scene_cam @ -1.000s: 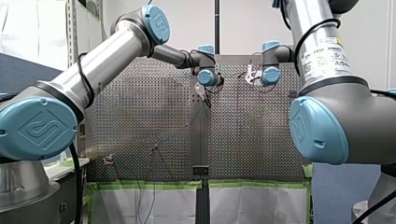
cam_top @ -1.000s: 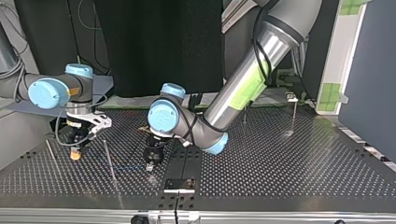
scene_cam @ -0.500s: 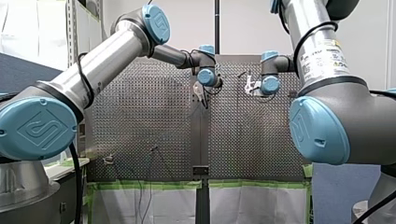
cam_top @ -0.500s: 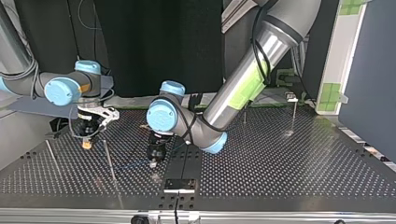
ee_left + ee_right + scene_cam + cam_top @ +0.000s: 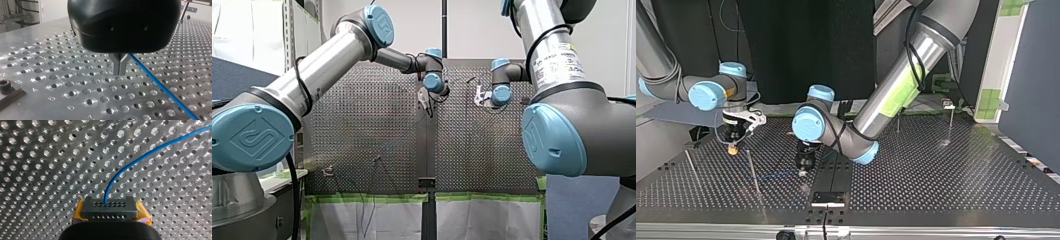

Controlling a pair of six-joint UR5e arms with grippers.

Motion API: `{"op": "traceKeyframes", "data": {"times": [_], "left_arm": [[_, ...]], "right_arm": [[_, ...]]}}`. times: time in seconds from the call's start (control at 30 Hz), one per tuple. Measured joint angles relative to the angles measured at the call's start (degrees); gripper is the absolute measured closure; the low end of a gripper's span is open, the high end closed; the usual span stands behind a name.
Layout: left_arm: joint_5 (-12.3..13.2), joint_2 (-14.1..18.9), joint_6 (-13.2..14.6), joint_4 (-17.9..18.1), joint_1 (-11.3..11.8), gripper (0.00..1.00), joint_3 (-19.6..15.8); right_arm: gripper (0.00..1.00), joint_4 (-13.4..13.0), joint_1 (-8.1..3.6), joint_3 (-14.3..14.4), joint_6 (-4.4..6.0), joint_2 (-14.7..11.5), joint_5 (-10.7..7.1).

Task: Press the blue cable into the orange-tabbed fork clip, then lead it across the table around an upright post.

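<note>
The cable point(image 5: 106, 196) is clamped in my right tool point(image 5: 110, 208); my left tool point(image 5: 121, 68) is held closed beside it.

Our bench point(image 5: 936, 175) is a dark perforated plate. In the top view, 2 thin upright rods stand at lower left, the left post point(image 5: 690, 167) and the middle post point(image 5: 752, 172); a 3rd post point(image 5: 950, 122) stands at upper right. A black block point(image 5: 828, 197) sits at bottom centre. The blue cable point(image 5: 162, 85) runs across the holes.
</note>
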Motion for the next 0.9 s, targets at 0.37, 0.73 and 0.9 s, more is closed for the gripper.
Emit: {"op": "traceKeyframes", "data": {"times": [0.37, 0.73, 0.9], "left_arm": [[0.0, 0.0, 0.3, -0.1, 0.0, 1.00, 0.0], [0.0, 0.0, 0.3, -0.1, 0.0, 1.00, 0.0], [0.0, 0.0, 0.3, 0.0, 0.0, 1.00, 0.0]], "right_arm": [[1.00, -0.5, 0.07, 0.9, -0.05, 0.2, 0.36], [1.00, -3.9, 0.07, 3.9, 0.14, 0.4, 0.94], [1.00, -4.3, 0.08, 4.0, 0.00, 0.4, 0.94]]}}
